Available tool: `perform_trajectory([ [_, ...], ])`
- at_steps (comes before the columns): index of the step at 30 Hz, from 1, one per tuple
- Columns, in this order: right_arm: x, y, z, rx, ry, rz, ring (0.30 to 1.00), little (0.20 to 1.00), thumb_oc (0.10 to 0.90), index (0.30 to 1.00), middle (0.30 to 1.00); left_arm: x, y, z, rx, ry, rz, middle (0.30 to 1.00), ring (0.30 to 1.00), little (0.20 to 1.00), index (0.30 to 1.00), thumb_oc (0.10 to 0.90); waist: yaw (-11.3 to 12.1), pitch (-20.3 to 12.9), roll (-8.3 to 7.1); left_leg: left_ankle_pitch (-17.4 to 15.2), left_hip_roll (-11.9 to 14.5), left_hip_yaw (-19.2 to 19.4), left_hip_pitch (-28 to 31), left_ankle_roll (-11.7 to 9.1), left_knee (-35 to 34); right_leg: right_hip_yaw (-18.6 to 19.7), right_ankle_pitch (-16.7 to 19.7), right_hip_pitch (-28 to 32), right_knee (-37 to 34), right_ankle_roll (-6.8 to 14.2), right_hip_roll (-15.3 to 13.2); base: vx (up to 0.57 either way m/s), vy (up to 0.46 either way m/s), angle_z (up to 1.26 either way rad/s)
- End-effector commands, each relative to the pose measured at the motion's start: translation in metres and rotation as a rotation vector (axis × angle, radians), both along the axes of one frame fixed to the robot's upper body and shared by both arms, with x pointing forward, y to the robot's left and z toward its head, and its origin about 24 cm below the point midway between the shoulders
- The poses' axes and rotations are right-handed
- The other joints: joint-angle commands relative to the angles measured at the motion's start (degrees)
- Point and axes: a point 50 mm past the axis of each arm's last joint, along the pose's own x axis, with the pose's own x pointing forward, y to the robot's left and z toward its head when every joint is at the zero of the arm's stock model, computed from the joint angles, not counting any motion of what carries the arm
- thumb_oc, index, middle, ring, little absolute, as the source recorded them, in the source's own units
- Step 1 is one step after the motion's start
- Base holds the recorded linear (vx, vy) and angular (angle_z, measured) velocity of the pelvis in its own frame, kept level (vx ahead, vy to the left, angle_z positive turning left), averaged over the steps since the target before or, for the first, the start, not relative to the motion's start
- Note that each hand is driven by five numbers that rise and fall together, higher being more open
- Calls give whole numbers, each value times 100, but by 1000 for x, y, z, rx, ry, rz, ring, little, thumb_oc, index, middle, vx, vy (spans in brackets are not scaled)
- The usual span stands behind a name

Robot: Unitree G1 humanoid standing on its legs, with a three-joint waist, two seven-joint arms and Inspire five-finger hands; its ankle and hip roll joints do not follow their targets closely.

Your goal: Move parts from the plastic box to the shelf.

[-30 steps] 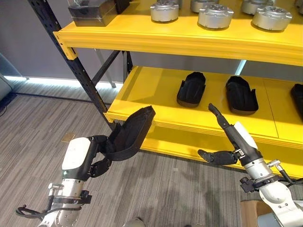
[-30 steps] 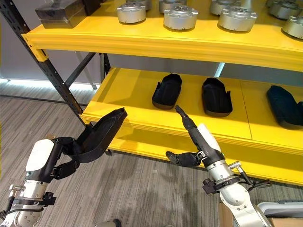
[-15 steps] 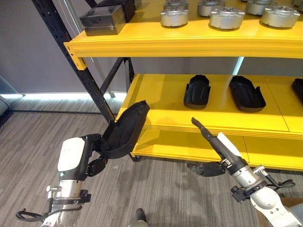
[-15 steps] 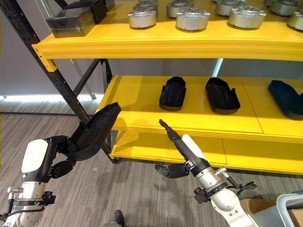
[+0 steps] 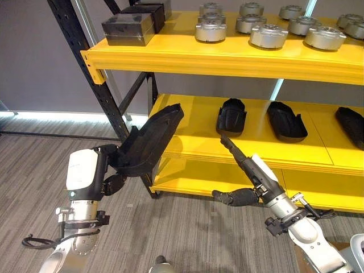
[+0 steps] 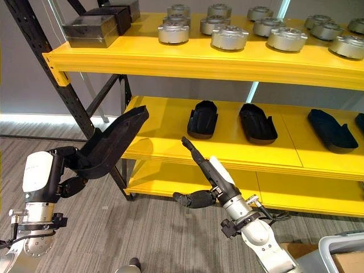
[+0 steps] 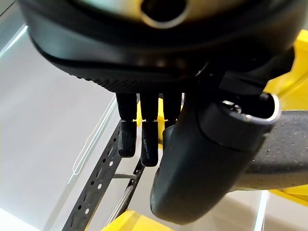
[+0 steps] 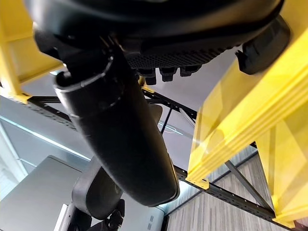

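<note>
My left hand [image 5: 110, 170] is shut on a black shell-shaped part [image 5: 152, 139], holding it tilted up with its tip level with the left front corner of the yellow middle shelf [image 5: 190, 116]. In the left wrist view its fingers [image 7: 140, 139] curl down beside the part's rough black surface [image 7: 284, 149]. My right hand [image 5: 257, 172] is open in front of the shelf's front edge, fingers straight and pointing up at it, thumb stuck out sideways, holding nothing. Four similar black parts [image 5: 230, 116] [image 5: 286, 120] [image 5: 351, 126] lie in a row on the middle shelf.
The top shelf [image 5: 227, 57] carries several round metal parts [image 5: 210, 28] and black boxes [image 5: 128, 28]. A black perforated upright [image 5: 85, 62] with diagonal braces stands at the rack's left end. A grey plastic box rim [image 6: 336, 247] shows at the lower right. Grey plank floor lies below.
The camera has shifted, showing more of the top shelf. My left hand has lifted the black part closer to the middle shelf's left corner. The right hand stays open.
</note>
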Motion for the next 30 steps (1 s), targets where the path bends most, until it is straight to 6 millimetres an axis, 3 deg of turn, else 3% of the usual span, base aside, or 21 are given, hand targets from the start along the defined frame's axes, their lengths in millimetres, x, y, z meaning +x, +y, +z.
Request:
perform_trajectory([
  [1,0,20,50,116,-224,141,1000,1000,900,1000,1000,16,-23,60,56,-319,-145,300,300,300,300,400,35,-267,194,-254,-51,-887,-533,185,305,-431,-538,238,457,-409,550,134,195,-6],
  [7,0,31,61,98,-277,233,1000,1000,900,1000,1000,22,-32,63,55,-360,-154,300,300,300,300,400,96,-146,145,-581,-206,-1010,-691,300,801,-389,-519,139,533,-393,419,92,234,-2],
  [9,1,33,66,76,-322,220,1000,1000,900,1000,1000,24,-34,64,54,-359,-169,300,300,300,300,400,131,-149,68,-814,-353,-970,-767,417,1103,-395,-588,183,636,-386,416,103,271,-2],
  [11,4,30,71,55,-354,178,1000,1000,900,1000,1000,26,-36,66,52,-358,-200,300,300,300,300,400,196,-182,-83,-1135,-663,-917,-836,657,1395,-426,-527,268,872,-320,476,107,259,-3],
  [12,5,29,72,53,-356,169,1000,1000,900,1000,1000,27,-38,67,51,-359,-211,300,300,300,300,400,202,-198,-130,-1208,-754,-889,-822,736,1429,-446,-415,275,1024,-275,495,148,262,-22],
  [13,5,27,73,61,-354,162,1000,1000,900,1000,1000,28,-40,70,65,-368,-225,300,300,300,300,400,209,-202,-235,-1386,-978,-792,-713,957,1448,-493,-63,204,1654,-41,428,152,233,-13],
  [15,3,25,72,65,-358,170,1000,1000,900,1000,1000,28,-41,73,71,-369,-219,300,300,300,300,400,129,-199,-268,-1449,-1187,-714,-452,1173,1273,-400,721,-318,2424,232,425,162,202,-22],
  [16,2,25,71,67,-357,171,1000,1000,900,1000,1000,28,-40,74,67,-368,-216,300,300,300,300,400,106,-195,-272,-1470,-1224,-706,-389,1199,1233,-356,811,-456,2493,264,439,201,129,-50],
  [18,-4,20,69,91,-367,191,1000,1000,900,1000,1000,25,-34,76,62,-357,-189,300,300,300,300,400,-61,-192,-238,-1515,-1245,-663,-56,1138,961,-205,919,-977,1865,177,329,262,-11,-51],
  [20,-6,19,70,99,-382,193,1000,1000,900,1000,1000,26,-34,77,61,-357,-181,300,300,300,300,400,-146,-185,-242,-1581,-1206,-706,53,1066,867,-122,1003,-1077,1120,130,121,244,-205,-20],
  [21,-6,20,73,107,-397,201,1000,1000,900,1000,1000,30,-35,81,66,-367,-169,300,300,300,300,400,-223,-160,-285,-1658,-1132,-717,105,960,829,14,1206,-1123,196,169,-198,297,-370,8],
  [22,-5,20,75,114,-405,206,1000,1000,900,1000,1000,34,-35,84,72,-373,-158,300,300,300,300,400,-251,-133,-279,-1702,-1055,-735,125,905,820,72,1460,-1029,-410,239,-335,256,-346,21],
  [23,-5,21,76,114,-408,210,1000,1000,900,1000,1000,36,-35,85,73,-376,-153,300,300,300,300,400,-273,-109,-281,-1738,-1012,-745,147,872,831,129,1670,-1034,-598,292,-435,295,-388,30],
  [24,-1,27,82,117,-421,232,1000,1000,900,1000,1000,43,-33,90,81,-390,-124,300,300,300,300,400,-344,42,-234,-1904,-805,-819,158,779,961,566,2334,-1334,-796,498,-730,305,-380,37],
  [25,-2,28,83,119,-427,235,1000,1000,900,1000,1000,44,-30,90,84,-394,-116,300,300,300,300,400,-314,107,-216,-1912,-714,-943,45,705,1115,629,1986,-1271,-846,521,-691,375,-435,33],
  [26,-3,28,83,108,-428,233,1000,1000,900,1000,1000,43,-28,88,77,-383,-111,300,300,300,300,400,-299,150,-223,-1937,-658,-1004,-19,659,1255,675,1922,-1254,-800,547,-684,296,-297,29],
  [30,-3,27,87,78,-438,223,1000,1000,900,1000,1000,33,-28,81,60,-370,-120,300,300,300,300,400,-171,239,-195,-1899,-344,-996,-182,396,1555,292,1282,-1155,-508,526,-455,225,-239,30],
])
